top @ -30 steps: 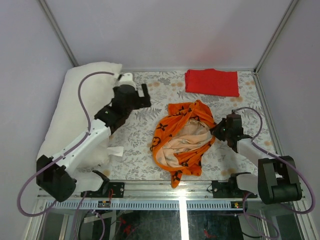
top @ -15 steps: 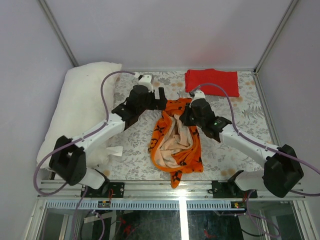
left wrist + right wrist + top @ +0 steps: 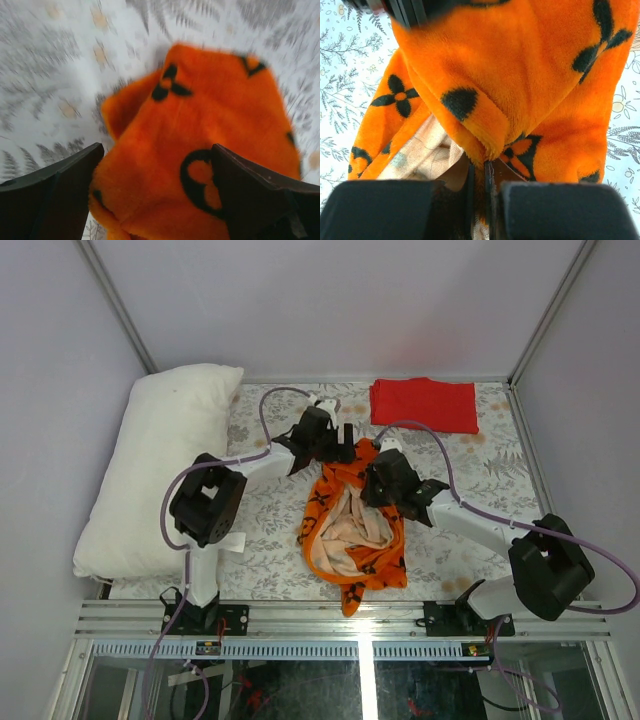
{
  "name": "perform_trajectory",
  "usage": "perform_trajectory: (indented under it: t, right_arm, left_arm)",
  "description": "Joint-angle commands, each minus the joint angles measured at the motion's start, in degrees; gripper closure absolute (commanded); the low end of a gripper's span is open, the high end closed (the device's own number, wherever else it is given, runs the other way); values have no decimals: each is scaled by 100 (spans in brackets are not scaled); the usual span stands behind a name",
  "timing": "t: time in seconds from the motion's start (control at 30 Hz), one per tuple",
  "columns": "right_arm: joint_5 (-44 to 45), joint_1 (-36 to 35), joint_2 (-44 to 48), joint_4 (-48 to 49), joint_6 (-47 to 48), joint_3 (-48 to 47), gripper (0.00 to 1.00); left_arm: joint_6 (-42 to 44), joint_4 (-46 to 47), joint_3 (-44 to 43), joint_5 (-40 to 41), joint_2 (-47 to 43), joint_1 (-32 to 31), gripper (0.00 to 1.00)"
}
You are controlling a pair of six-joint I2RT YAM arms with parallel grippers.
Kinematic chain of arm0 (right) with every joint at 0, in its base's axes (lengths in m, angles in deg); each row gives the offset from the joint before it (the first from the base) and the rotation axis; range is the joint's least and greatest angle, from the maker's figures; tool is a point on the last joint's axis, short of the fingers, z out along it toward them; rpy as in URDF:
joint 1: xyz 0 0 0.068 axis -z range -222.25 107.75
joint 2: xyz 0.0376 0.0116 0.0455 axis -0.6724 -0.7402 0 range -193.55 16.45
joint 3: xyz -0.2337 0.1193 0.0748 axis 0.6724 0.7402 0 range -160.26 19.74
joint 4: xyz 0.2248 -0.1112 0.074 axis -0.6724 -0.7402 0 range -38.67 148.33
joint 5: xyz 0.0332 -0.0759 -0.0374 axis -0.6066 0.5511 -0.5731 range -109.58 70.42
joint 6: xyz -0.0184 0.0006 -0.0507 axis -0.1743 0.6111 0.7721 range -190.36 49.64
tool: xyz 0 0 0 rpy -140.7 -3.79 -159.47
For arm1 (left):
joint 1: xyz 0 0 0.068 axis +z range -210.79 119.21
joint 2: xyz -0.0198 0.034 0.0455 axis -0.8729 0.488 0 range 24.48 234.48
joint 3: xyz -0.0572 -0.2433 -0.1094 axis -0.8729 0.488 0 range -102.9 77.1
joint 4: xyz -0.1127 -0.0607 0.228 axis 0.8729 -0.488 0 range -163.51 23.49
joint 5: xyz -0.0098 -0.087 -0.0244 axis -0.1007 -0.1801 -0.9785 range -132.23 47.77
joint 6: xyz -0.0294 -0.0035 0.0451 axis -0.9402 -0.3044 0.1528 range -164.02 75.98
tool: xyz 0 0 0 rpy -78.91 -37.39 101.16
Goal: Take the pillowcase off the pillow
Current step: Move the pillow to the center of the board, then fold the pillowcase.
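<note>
Top view: the pillowcase [image 3: 355, 530] lies crumpled mid-tabletop [image 3: 268, 518], apart from the pillow [image 3: 160, 470] at left; both arms reach its far end.
Left wrist: left gripper [image 3: 157, 190] jaws spread, orange fabric between them.
Right wrist: right gripper [image 3: 479, 175] jaws pinching a pillowcase fold.

Left arm [image 3: 255, 462] is folded at the elbow, with the forearm running right and away from its base. Left gripper [image 3: 335, 435] points down, fingers [image 3: 60, 195] spread wide. Right arm [image 3: 470, 525] is stretched out to the left. Right gripper [image 3: 372, 475] is tilted down, fingers [image 3: 497, 175] squeezed nearly together, pinching a fold of the pillowcase [image 3: 520, 75]. I see the two grippers near each other, apart.
</note>
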Motion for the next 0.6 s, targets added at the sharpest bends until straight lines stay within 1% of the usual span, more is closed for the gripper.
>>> perform_trajectory:
  t: [0.0,0.03,0.07,0.1,0.13,0.17,0.23,0.27,0.37,0.43,0.5,0.57]
  right_arm:
    - [-242,-81,105,210,40,-69,96]
    - [-315,-81,134,235,36,-53,91]
    - [-386,-81,161,255,41,-30,77]
    - [-447,-81,189,264,43,-12,60]
    - [-505,-81,226,249,61,-3,47]
    - [-539,-80,273,218,90,0,37]
    - [-567,-81,445,81,144,-8,19]
    - [-555,-81,546,-1,182,-27,13]
    - [-513,-73,968,-294,371,-147,1]
    - [-528,-27,1288,-326,440,-181,1]
    - [-673,103,1547,-295,377,-220,1]
    - [-1241,379,1691,-204,185,-252,1]
  left_arm:
    - [-208,1036,430,-1259,22,8,25]
    - [-187,1052,413,-1459,84,8,43]
    - [-150,1008,358,-1681,134,8,60]
    - [-113,931,304,-1745,159,19,76]
    - [-92,858,287,-1739,136,35,93]
    - [-118,833,335,-1674,76,106,99]
    - [-341,1039,710,-1552,-236,365,100]
    - [-529,1252,1014,-1534,-482,568,100]
    - [-1038,1746,2129,-1413,-1435,1276,100]
    - [-1201,1967,3080,-1068,-2218,1608,100]
    - [-1258,2019,3776,-505,-3042,1704,100]
    - [-1317,1888,4298,-69,-3761,1684,100]
